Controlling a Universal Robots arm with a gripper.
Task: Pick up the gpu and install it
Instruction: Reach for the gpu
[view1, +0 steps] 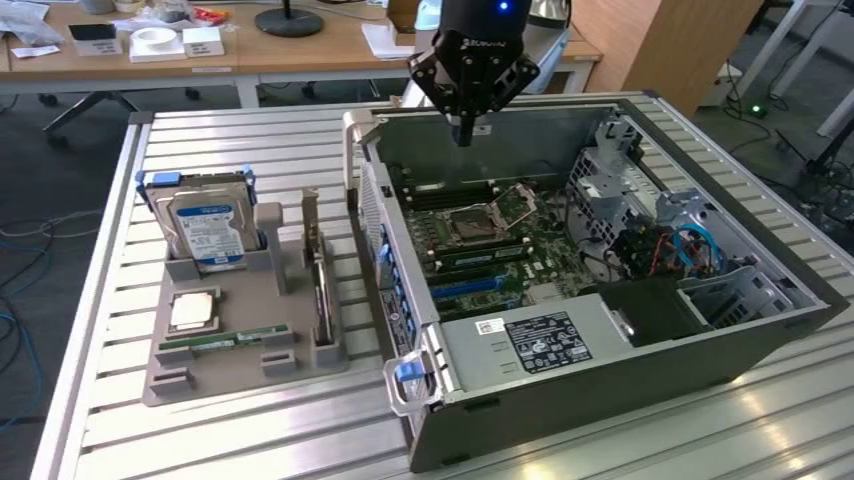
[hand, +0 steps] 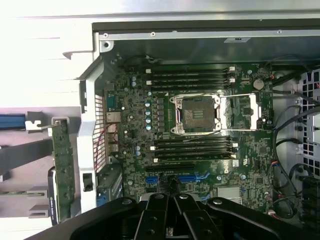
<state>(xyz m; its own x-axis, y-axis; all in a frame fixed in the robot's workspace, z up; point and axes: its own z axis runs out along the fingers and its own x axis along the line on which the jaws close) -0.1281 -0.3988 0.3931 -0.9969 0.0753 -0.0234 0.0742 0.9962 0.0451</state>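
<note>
The gpu (view1: 319, 285) stands on its edge in a slot of the grey holder (view1: 240, 365), on the exterior view's left of the open computer case (view1: 694, 345). In the wrist view the gpu (hand: 63, 162) is a narrow green strip just outside the case wall. My gripper (view1: 463, 135) hangs over the far end of the case, above the motherboard (view1: 487, 245), with its fingers shut and nothing between them. Its dark fingertips (hand: 169, 189) meet above the area around the processor socket. It is well away from the gpu.
The holder also carries a silver hard drive with a blue label (view1: 207, 232), a processor (view1: 194, 310) and a RAM stick (view1: 227, 342). Inside the case lie the open processor socket (hand: 200, 112), the power supply (view1: 534, 343) and cables (view1: 674, 250). Desks stand behind the slatted table (view1: 254, 140).
</note>
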